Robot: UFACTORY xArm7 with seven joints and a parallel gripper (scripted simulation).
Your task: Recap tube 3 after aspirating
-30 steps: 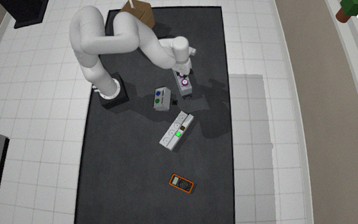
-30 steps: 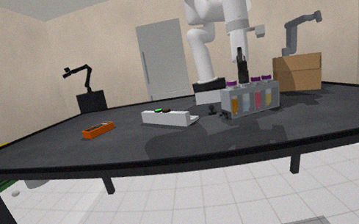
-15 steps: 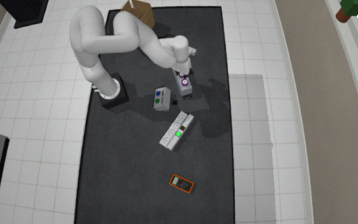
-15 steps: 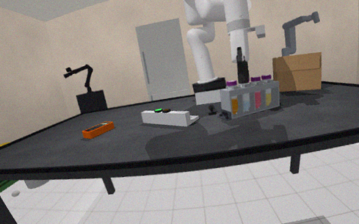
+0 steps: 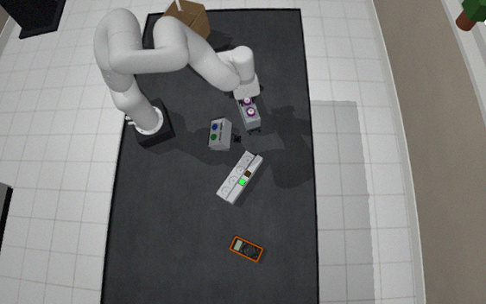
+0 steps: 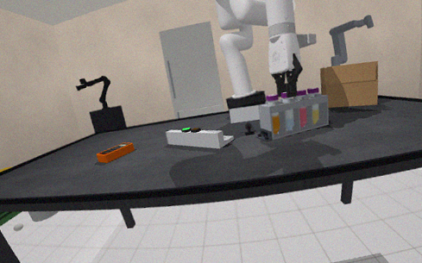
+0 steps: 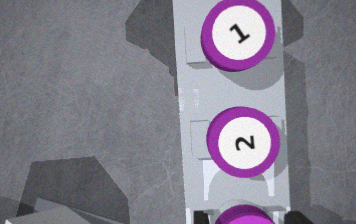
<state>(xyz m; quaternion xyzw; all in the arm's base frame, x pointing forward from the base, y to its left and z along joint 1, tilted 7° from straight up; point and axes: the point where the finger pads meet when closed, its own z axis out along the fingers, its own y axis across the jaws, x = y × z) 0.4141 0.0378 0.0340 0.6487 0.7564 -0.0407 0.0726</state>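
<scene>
The decapping station (image 5: 250, 113) (image 6: 293, 115) stands mid-table with purple caps on its tubes. In the wrist view caps 1 (image 7: 238, 33) and 2 (image 7: 243, 142) sit on their tubes. The cap of tube 3 (image 7: 245, 216) shows at the bottom edge, on its tube. My gripper (image 7: 245, 218) (image 6: 289, 90) points straight down over it. Its dark fingertips stand on either side of the cap, a little apart from it, so it is open. The cap tray (image 5: 239, 178) has its green lamp (image 5: 242, 181) lit and the nests look empty. The key housing (image 5: 220, 133) carries the blue key (image 5: 215, 126) and the green key (image 5: 213, 136).
A cardboard box (image 5: 187, 15) (image 6: 350, 85) stands behind the station near the table's end. An orange multimeter (image 5: 245, 249) (image 6: 115, 152) lies far from the arm. A small black part (image 5: 236, 137) sits between the key housing and the station.
</scene>
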